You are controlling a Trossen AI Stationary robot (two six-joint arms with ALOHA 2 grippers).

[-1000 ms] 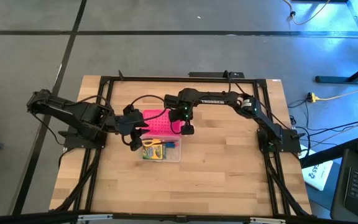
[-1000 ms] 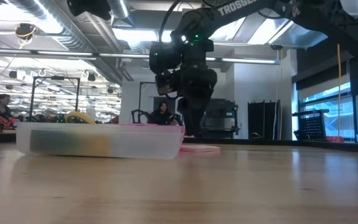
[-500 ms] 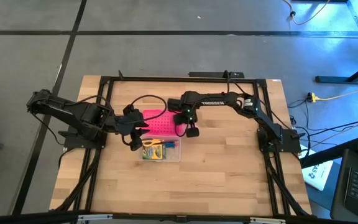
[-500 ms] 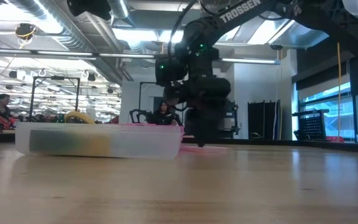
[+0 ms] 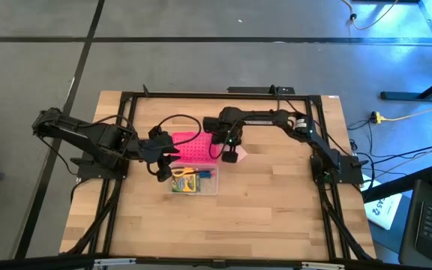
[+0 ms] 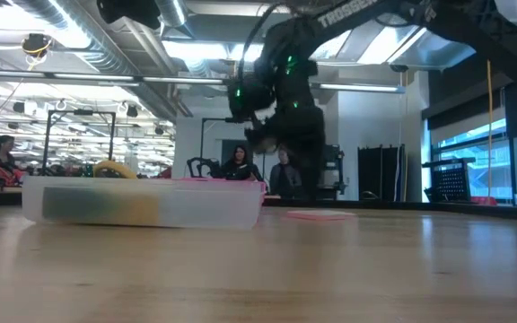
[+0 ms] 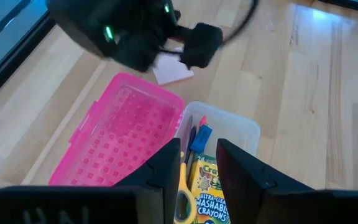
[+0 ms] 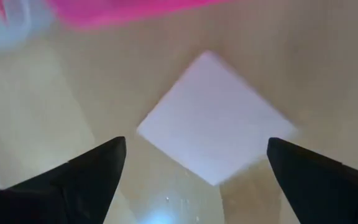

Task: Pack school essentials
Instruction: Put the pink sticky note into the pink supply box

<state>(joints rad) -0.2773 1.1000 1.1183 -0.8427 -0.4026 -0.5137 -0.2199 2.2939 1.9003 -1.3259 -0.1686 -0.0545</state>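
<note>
A pale pink square pad [image 8: 213, 118] lies flat on the wood [image 5: 240, 156], just right of the pencil box. My right gripper [image 8: 196, 144] hangs over it, pointing down and open wide, with a finger on either side of the pad [image 6: 319, 215]. Whether they touch it does not show. The box's clear half [image 5: 201, 187] holds yellow-handled scissors [image 7: 182, 193], a crayon box [image 7: 213, 199], pens [image 7: 190, 130] and a small blue piece [image 7: 202, 135]. Its pink dotted lid [image 7: 123, 143] lies open beside it. My left gripper [image 7: 197, 155] hovers above the clear half, its fingers a narrow gap apart with nothing between them.
A black frame [image 5: 201, 95] runs around the tabletop. Bare wood lies to the near side and right of the box [image 5: 276, 210]. People [image 6: 236, 166] and equipment show in the room beyond the far edge.
My right gripper has shifted from the lid's edge toward the table's right edge, rolling about its own axis and staying open. The pink pad has slid along the table toward the right edge, away from the box.
</note>
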